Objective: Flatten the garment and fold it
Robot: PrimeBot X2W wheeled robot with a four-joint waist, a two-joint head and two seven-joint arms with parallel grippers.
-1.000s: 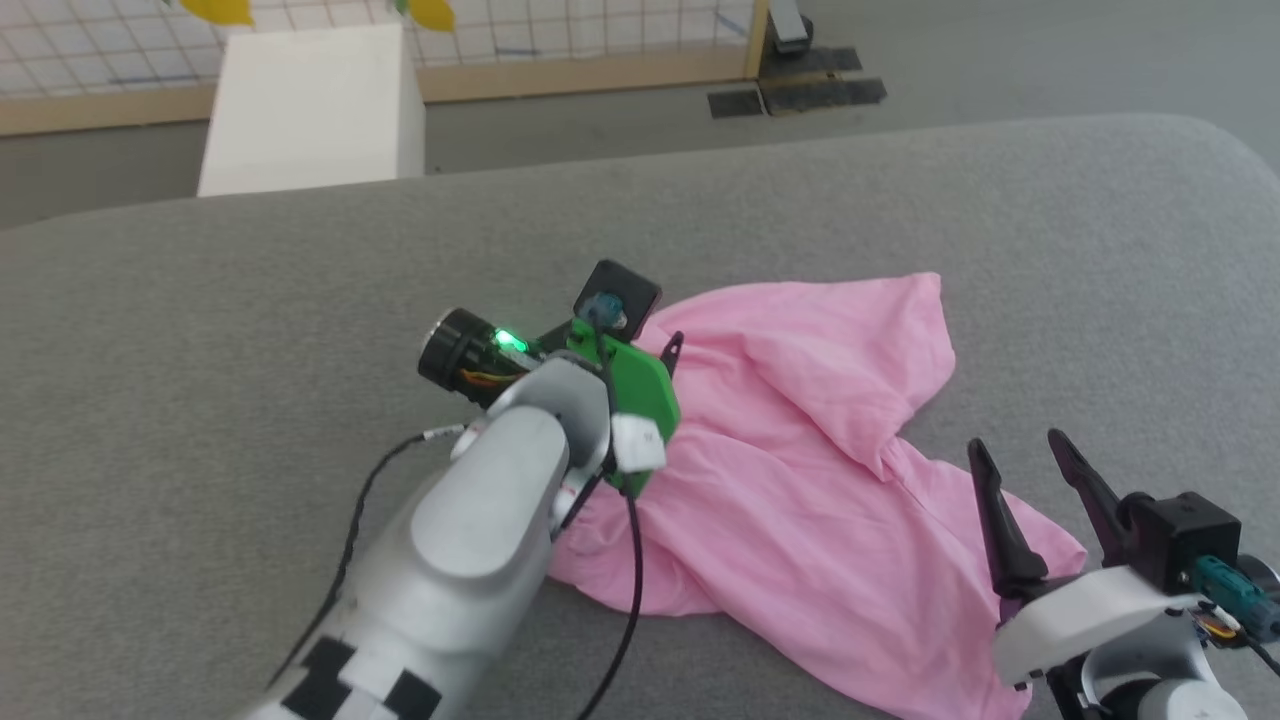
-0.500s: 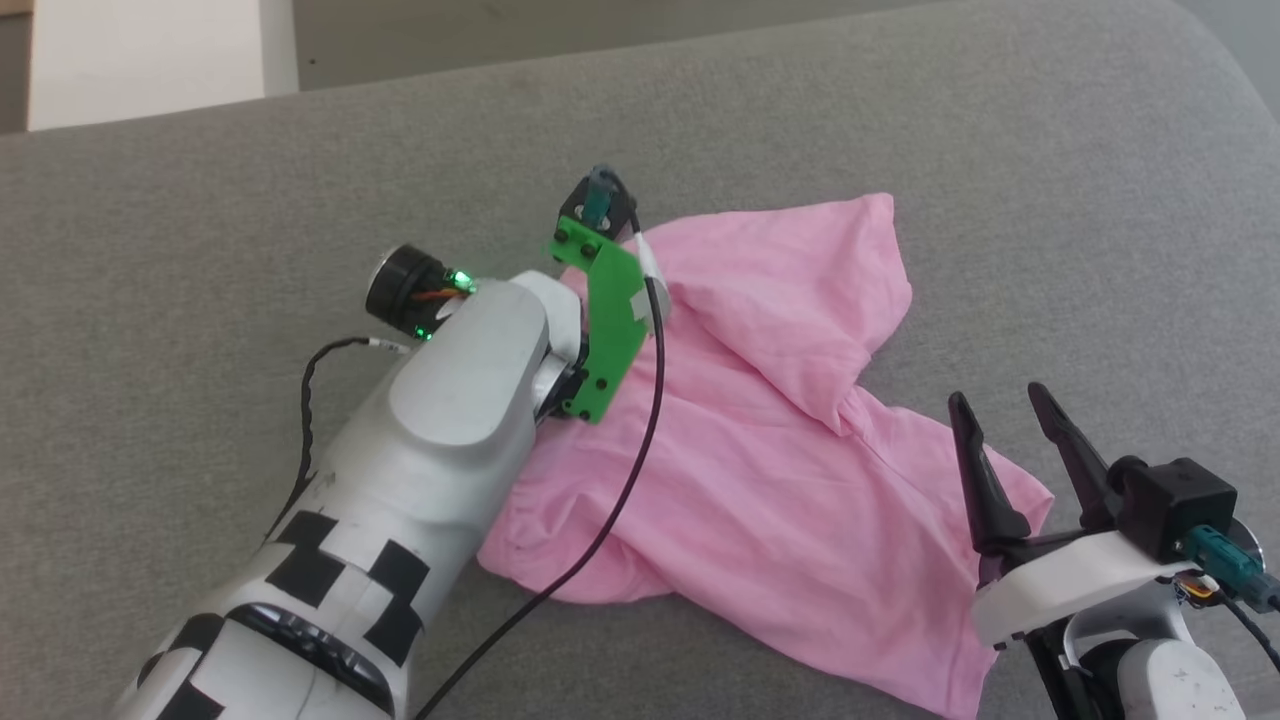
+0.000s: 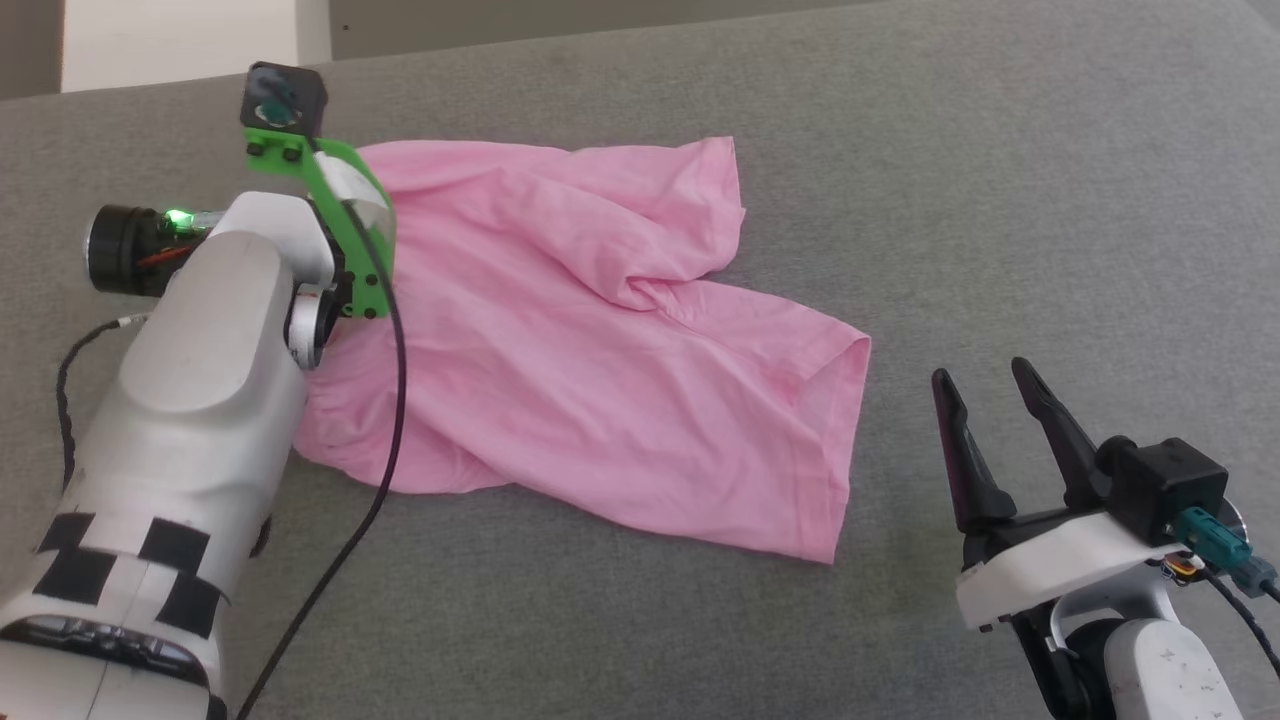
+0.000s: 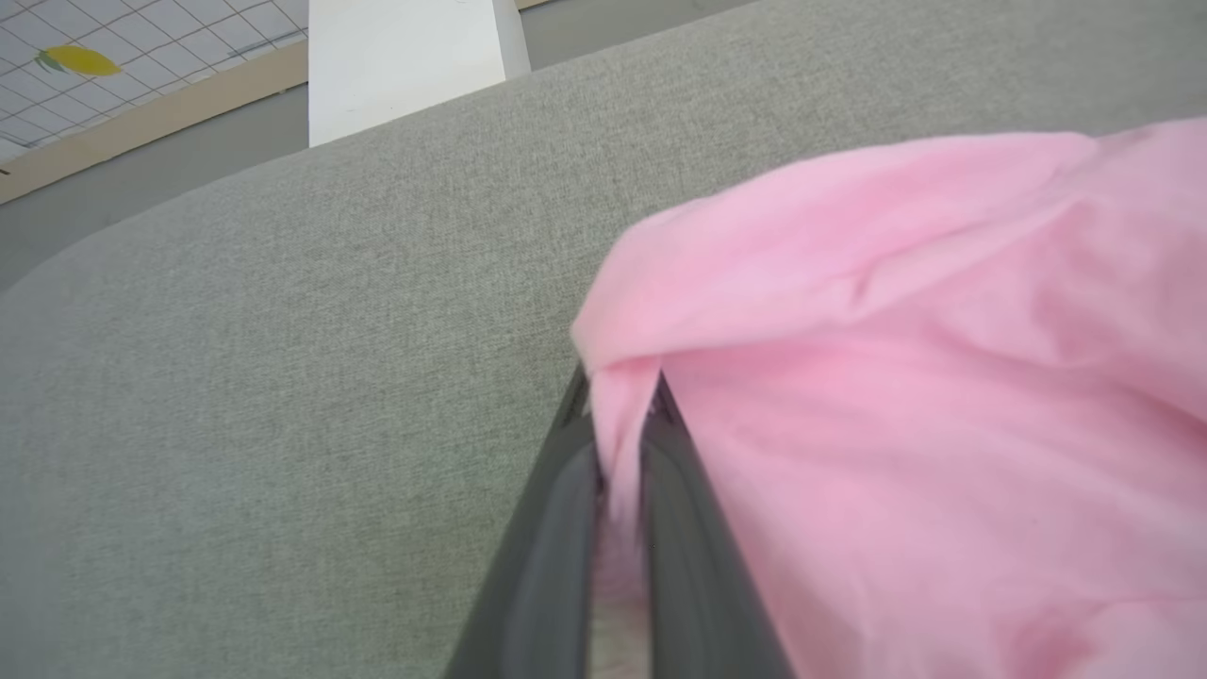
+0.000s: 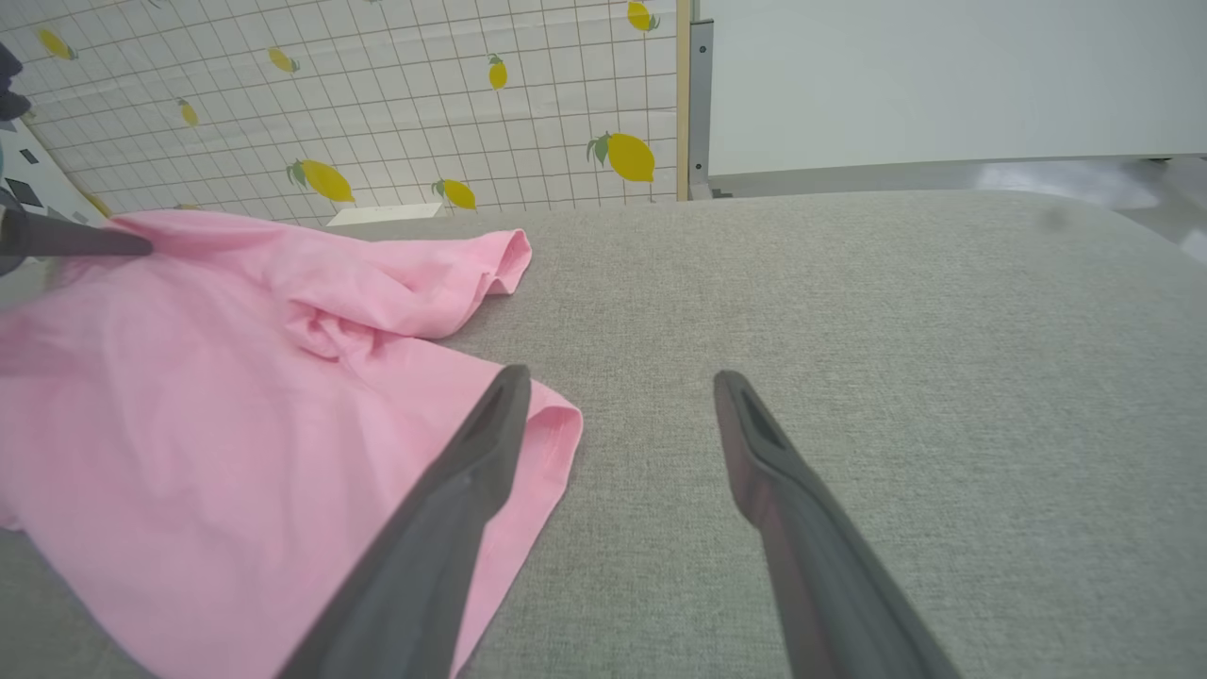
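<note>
Left wrist view first: what is the left gripper (image 4: 618,396) doing? (A)

Clamped on the garment (image 4: 896,377). Fingers nearly together, a pinch of pink cloth squeezed between them, the edge bunched over the tips. The rest of the cloth runs off to that view's right over the grey padded surface (image 4: 283,377). (B)

Head view? (A)

Garment (image 3: 580,340) lies mid-frame on the surface, partly spread and wrinkled — a fold ridge crosses its middle and the far right corner is doubled over. The left wrist sits over the cloth's left edge. A green bracket (image 3: 350,230) and black cable (image 3: 385,420) cover the fingers there. (B)

Right gripper? (A)

Right gripper (image 3: 980,370) is spread wide, holding nothing. It sits at the lower right of the head view, fingers pointing up, near the garment's hemmed right edge but apart from it. Right wrist view agrees: bare grey surface between the two fingers, with the hem corner behind the finger on that view's left. (B)

Anything else? (A)

At the right wrist view's left edge, dark fingers (image 5: 85,243) of the left gripper meet the cloth's far corner. Behind it is a lemon-print gridded wall (image 5: 377,94) — and a white box (image 4: 405,57) stands past the surface's far edge. (B)
</note>
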